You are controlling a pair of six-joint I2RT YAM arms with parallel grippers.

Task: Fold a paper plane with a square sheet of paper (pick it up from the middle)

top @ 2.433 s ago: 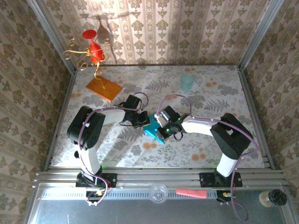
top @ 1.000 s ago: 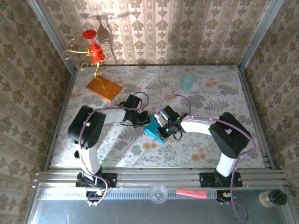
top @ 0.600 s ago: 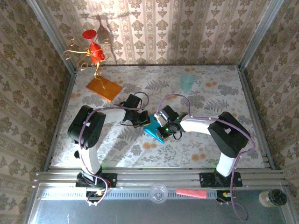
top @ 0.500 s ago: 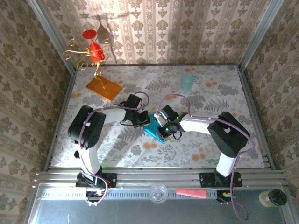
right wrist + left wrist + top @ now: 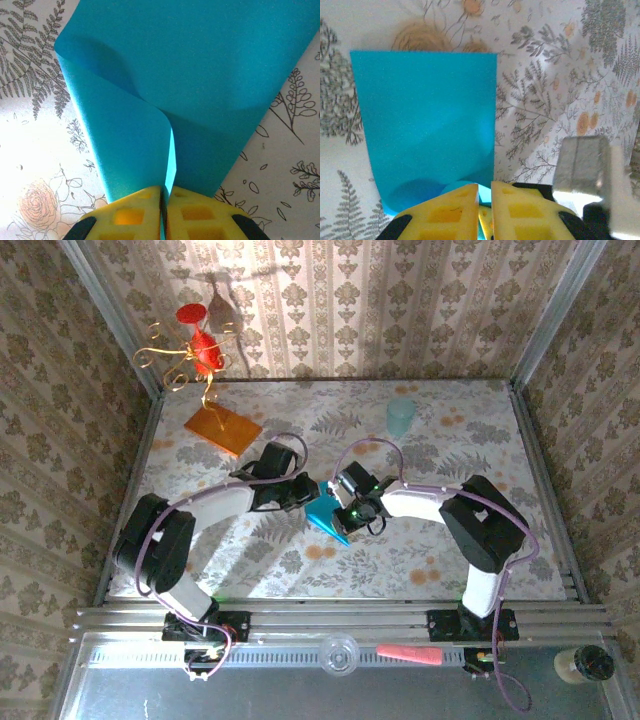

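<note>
The square sheet of paper (image 5: 327, 516) is teal-blue and lies between my two grippers at the table's middle. One flap is bent over in a loose curl (image 5: 125, 130). My right gripper (image 5: 164, 192) is shut on the sheet's near edge, where the curled flap meets the flat layer. It reaches in from the right (image 5: 347, 510). My left gripper (image 5: 485, 192) stands at the opposite edge of the sheet (image 5: 425, 115). Its yellow fingers (image 5: 450, 210) are parted by a narrow slit, and pale teal paper shows through it. From above, the left gripper (image 5: 304, 494) hovers at the sheet's upper left side.
An orange slab (image 5: 222, 428) lies at the back left, with a red and gold wire ornament (image 5: 195, 350) behind it. A pale mint cup (image 5: 400, 417) stands at the back right. A blurred grey block (image 5: 580, 165) sits close to the right of my left fingers.
My left jaws have parted from shut to a narrow slit. The left arm's elbow has dropped down and to the left. The right gripper and the sheet have barely moved.
</note>
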